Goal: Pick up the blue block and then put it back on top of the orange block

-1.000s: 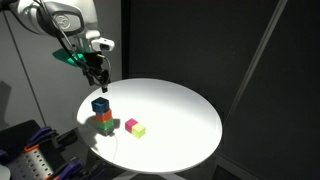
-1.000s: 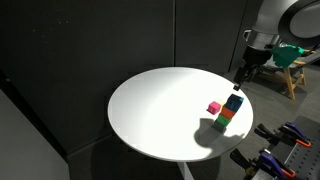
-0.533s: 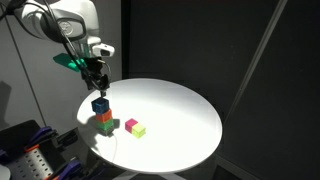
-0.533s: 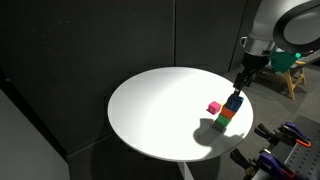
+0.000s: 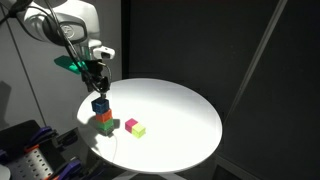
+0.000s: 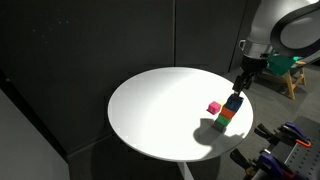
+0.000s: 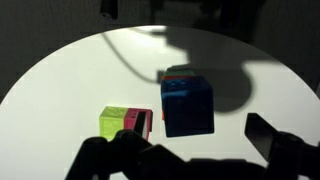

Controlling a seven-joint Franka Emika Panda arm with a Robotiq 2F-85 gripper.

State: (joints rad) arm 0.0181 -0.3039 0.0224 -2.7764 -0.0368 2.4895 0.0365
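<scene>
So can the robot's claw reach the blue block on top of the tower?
Probably yes. The gripper hangs open just above the blue block, which sits on the orange block with nothing over it. The pink cube and yellow-green cube sit aside on the table.

Table (image 5: 185, 108) bears green cube (image 5: 106, 128), pink cube (image 5: 130, 125), yellow-green cube (image 5: 139, 131).
</scene>
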